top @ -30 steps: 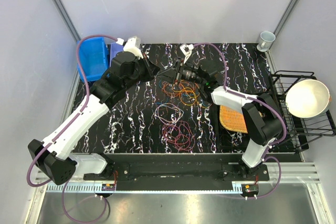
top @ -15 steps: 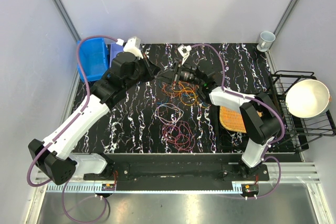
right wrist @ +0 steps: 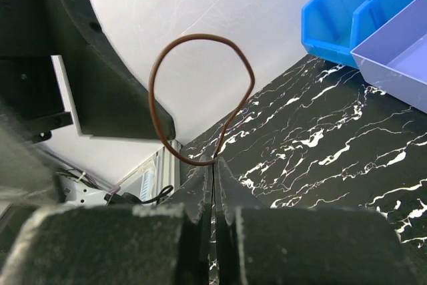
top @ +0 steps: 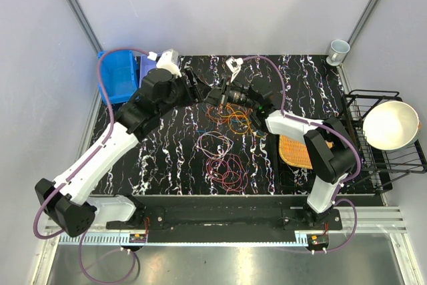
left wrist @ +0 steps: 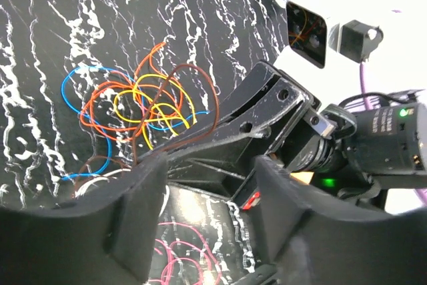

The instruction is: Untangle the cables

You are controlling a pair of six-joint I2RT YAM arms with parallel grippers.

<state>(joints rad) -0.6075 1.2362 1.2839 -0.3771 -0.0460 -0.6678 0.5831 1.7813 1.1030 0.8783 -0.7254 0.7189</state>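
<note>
Pinched tight in the right gripper: a brown cable, standing up as an open loop above the pinch. Just beside it, spread wide and holding nothing, the left gripper, its two dark fingers flanking the right gripper's tip in the left wrist view. Below the grippers, the tangle of cables: orange, yellow and blue loops crossed over one another, lying on the black marbled table toward its far middle. Nearer the arm bases, close to the tangle, a pale pink-and-blue loop; nearer still, a magenta-red loop. At the far left corner, blue bins. Right of the loops, a woven orange mat. Beyond that, a black wire rack holding a white bowl. At the far right corner, a small cup.
</note>
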